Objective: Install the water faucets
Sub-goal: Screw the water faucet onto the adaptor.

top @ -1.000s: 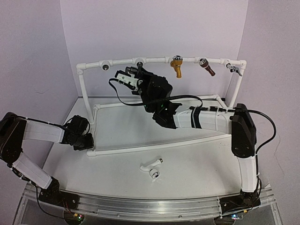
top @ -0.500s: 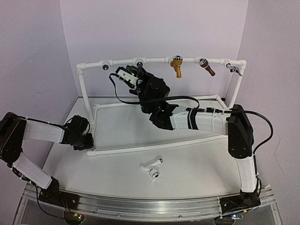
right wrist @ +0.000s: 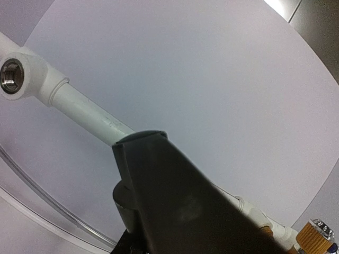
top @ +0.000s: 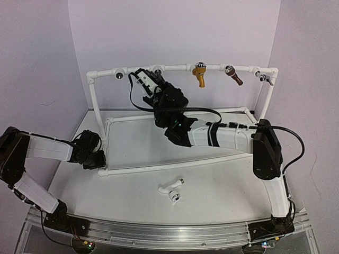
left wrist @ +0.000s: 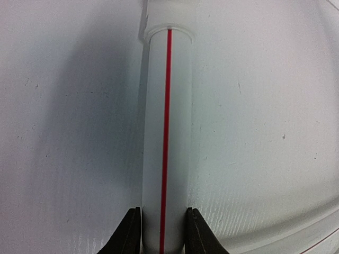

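Note:
The dark grey water faucet fills the lower half of the right wrist view, and my right gripper is shut on it. It is held up at the top pipe of the white frame, at the second threaded fitting from the left. One open fitting shows to its upper left. The white water faucet lies loose on the table in front of the frame. My left gripper is shut on the frame's base pipe, which has a red line along it, at the near left corner.
A gold-yellow tap, a brown tap and a small grey tap hang from the top pipe on the right. The frame's uprights and base rails surround the right arm. Walls stand close behind and beside the frame.
My right arm has turned its gripper in place, still holding the dark grey faucet. The left arm and the white faucet have not moved.

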Available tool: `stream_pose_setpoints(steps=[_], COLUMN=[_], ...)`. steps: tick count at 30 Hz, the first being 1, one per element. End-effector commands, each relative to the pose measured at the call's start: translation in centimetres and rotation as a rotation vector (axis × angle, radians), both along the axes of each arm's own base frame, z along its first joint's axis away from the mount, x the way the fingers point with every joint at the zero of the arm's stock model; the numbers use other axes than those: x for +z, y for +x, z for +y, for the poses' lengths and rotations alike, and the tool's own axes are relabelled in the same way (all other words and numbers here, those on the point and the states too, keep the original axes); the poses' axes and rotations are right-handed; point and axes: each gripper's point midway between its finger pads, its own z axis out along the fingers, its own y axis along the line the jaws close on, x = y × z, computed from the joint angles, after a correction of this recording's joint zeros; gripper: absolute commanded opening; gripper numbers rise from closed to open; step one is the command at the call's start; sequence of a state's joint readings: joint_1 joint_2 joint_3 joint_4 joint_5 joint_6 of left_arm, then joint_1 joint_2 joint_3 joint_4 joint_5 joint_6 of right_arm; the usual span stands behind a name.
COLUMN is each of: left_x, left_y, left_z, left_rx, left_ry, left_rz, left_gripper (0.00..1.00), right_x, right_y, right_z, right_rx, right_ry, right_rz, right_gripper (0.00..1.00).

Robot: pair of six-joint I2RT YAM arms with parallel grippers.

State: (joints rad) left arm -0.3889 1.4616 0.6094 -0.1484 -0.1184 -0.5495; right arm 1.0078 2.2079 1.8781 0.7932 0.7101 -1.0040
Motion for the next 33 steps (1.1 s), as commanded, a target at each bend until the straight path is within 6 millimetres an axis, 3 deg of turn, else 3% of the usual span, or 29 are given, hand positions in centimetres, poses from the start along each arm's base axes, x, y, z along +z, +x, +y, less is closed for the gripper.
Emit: stream_pose_setpoints(steps=[1,17,33], left_x=[-0.9,-0.7,-0.5], left_y=[-1.5,-1.6,-1.7], left_z=[-0.7,-0.8,-0.9], left_rx=[0.023,0.016,0.008], left_ry=[-0.058,-0.063,-0.075], left_rz=[0.074,0.067,0.057], left_gripper=[0.0,0.0,0.0], right_x=[-5.4,-6.4,-7.5], right_y=[3.5,4.0,4.1], right_z=[-3.0,-3.6,-4.3], right_rx=[-0.147,-0.171,-0.174], right_ry=[0.185,0.446,0.572], right_rz=[0.127,0.112,0.111], right_gripper=[0.0,0.0,0.0])
